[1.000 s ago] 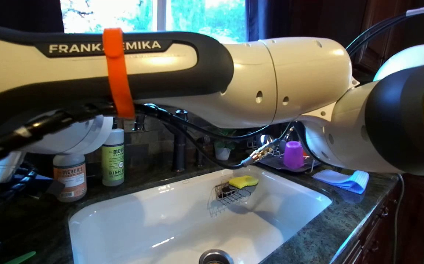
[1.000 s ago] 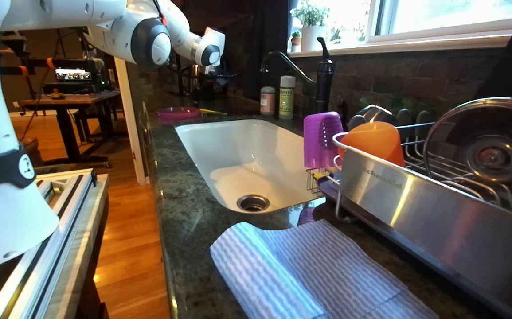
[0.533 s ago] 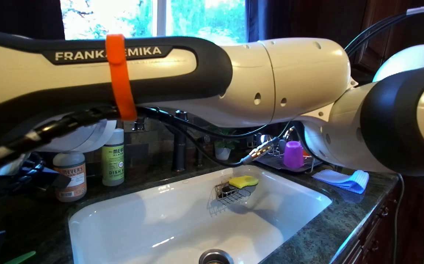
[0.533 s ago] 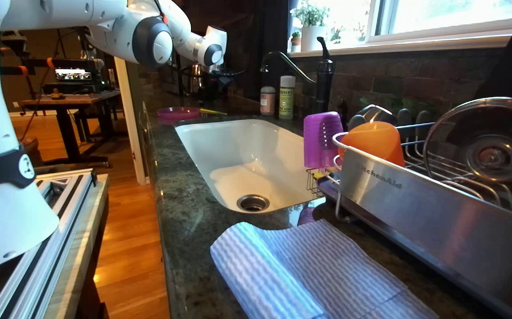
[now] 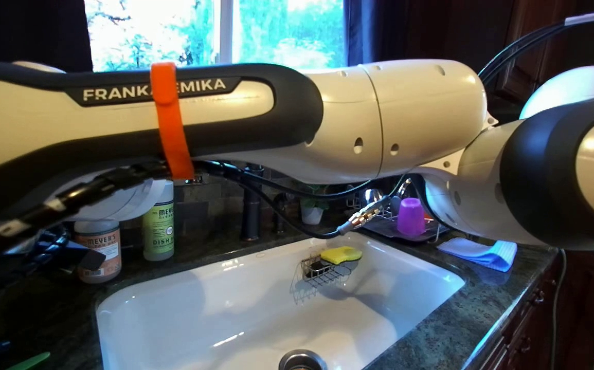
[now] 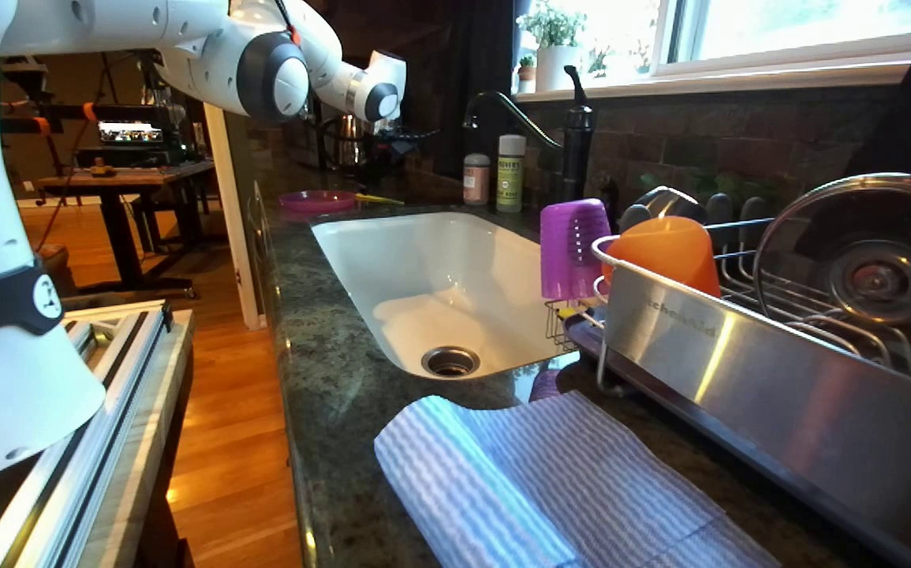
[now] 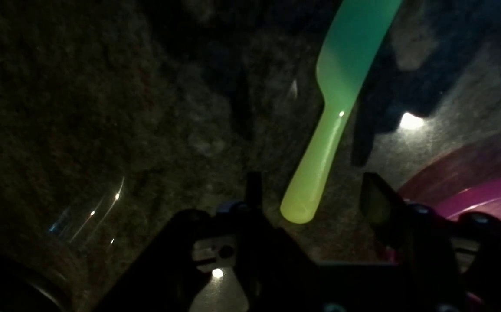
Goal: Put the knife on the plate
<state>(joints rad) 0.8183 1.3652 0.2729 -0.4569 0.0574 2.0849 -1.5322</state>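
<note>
Knife ungripped on the worktop, plate beside it

Knife, one: green blade, yellow handle. Lies flat, apart from the plate in your wrist view; the blade runs out of that view at the far edge.

Plate, one: pink, only part of its rim showing there. Both sit by the far end of the sink in an exterior view.

Pincer, one: fingers apart, astride the handle's end as seen from the wrist, clamped on nothing. What look like their shadows fall clear of the tips, so you are probably above grasping height, lining up the pick.

Faults to watch, by cause:
- Plate shoved: the pincer's right side overlaps it in the wrist view; drift right while lowering and you may catch the rim.
- Knife twisted: the handle slants across the pincer, so closing may turn it.
- Grip missed: stop high and the tips may pass over the handle; too low and they may press the worktop.
- Blade drooping: hold only the end, and the long free part may swing as you lift.
</note>
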